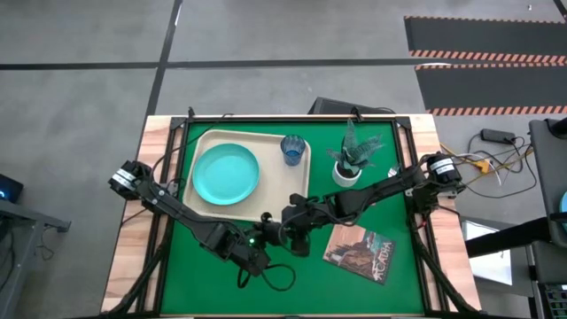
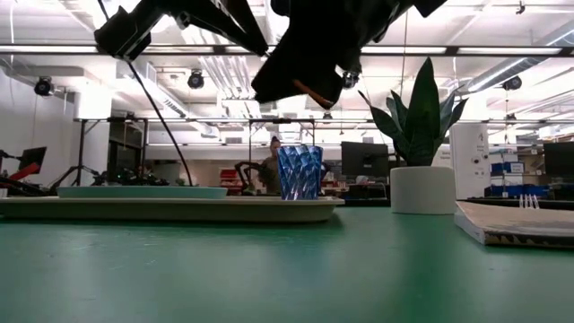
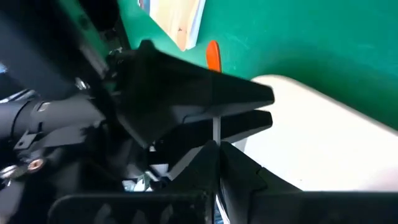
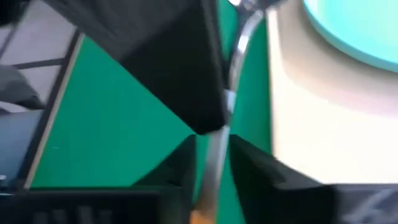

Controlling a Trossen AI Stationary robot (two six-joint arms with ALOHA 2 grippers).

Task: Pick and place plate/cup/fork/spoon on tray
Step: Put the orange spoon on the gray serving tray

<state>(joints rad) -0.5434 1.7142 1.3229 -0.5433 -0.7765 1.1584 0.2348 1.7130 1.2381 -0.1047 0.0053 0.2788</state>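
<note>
The beige tray (image 1: pixel 292 190) holds the teal plate (image 1: pixel 226 175) and the blue cup (image 1: pixel 293 149); they also show in the low view, cup (image 2: pixel 300 172) and plate (image 2: pixel 134 191). My left gripper (image 1: pixel 266 234) and my right gripper (image 1: pixel 288 221) meet just off the tray's near right corner. The left is shut, and the right is closing, on one utensil with a silver shaft (image 4: pixel 239 50) and a red-orange handle (image 3: pixel 212 56). I cannot tell whether it is the fork or the spoon. The other utensil is not in view. My left gripper pinches the utensil's thin metal shaft (image 3: pixel 216 138) between its two fingertips. The utensil is clear of the table (image 2: pixel 309 90). My right gripper's fingers stand right beyond, around the same shaft. My right gripper is closing on the metal shaft (image 4: pixel 214 155) between its two fingers, just ahead of the red-orange handle (image 4: pixel 199 216). The utensil lies along the fingers, its metal end pointing away over the tray's edge. It is lifted clear.
A white pot with a green plant (image 1: pixel 347 173) stands right of the tray. A picture-covered book (image 1: pixel 359 252) lies on the green mat at the near right. The mat's near left part is bare (image 1: pixel 190 283).
</note>
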